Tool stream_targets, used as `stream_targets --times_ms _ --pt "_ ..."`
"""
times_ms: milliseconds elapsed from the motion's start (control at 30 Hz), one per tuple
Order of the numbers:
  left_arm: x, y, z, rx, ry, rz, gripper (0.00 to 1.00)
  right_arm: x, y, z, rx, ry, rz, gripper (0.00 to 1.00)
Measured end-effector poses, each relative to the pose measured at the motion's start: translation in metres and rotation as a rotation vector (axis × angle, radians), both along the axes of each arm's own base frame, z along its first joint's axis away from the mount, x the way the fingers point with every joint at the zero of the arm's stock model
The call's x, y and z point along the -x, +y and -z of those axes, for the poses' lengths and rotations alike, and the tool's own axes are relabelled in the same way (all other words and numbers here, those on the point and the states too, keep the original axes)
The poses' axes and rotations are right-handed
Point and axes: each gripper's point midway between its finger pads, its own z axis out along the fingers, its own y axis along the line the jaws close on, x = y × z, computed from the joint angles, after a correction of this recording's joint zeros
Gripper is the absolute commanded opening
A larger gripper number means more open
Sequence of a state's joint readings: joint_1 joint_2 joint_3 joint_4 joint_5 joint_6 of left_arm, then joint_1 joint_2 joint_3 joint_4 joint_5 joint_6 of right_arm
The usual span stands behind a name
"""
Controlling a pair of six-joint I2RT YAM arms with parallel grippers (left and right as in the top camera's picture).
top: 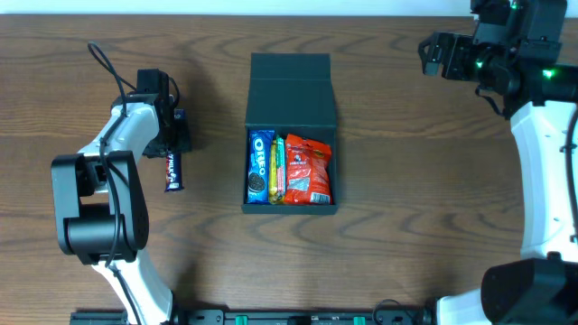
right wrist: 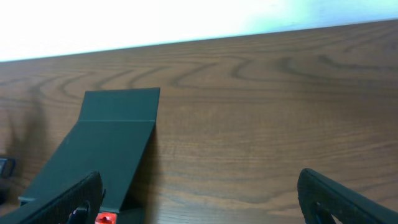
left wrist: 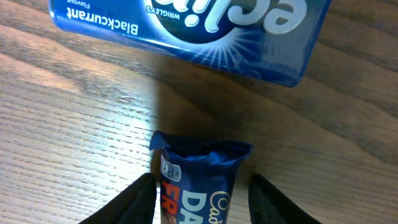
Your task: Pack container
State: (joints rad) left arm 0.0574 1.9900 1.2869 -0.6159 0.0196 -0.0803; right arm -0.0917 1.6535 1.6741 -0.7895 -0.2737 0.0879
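Note:
The dark teal container (top: 291, 90) lies open in the middle of the table with its flap lid folded back; it also shows in the right wrist view (right wrist: 112, 134). Inside it lie a blue Oreo pack (top: 259, 166), a yellow-green bar (top: 279, 168) and a red-orange packet (top: 309, 169). My left gripper (top: 173, 143) (left wrist: 202, 180) is open, low over the table, its fingers either side of the end of a blue Cadbury bar (top: 173, 171) (left wrist: 199, 186). My right gripper (top: 432, 54) (right wrist: 199, 180) is open wide and empty, above the table's far right.
A blue Eclipse Blackcurrant gum box (left wrist: 186, 31) lies just beyond the bar's end. In the overhead view only a small blue part of the gum box (top: 180, 116) shows beside the left gripper. The table's far edge runs behind the container.

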Motion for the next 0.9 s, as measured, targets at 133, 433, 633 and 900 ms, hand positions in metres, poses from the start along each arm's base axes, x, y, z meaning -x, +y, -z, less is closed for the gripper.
stream_targets --times_ms 133,433,633,900 --pt "0.000 0.000 0.000 0.000 0.000 0.000 0.48 0.001 0.000 0.001 0.000 0.007 0.000 0.99" --pt "0.001 0.000 0.000 -0.001 0.002 0.004 0.37 0.002 0.000 0.002 -0.001 0.011 0.000 0.99" --pt "0.002 0.000 0.000 0.000 0.009 0.003 0.30 0.002 0.000 0.002 -0.001 0.012 0.000 0.99" --pt "0.010 -0.001 0.001 0.002 0.043 0.002 0.18 0.002 0.000 0.002 -0.001 0.011 0.000 0.99"
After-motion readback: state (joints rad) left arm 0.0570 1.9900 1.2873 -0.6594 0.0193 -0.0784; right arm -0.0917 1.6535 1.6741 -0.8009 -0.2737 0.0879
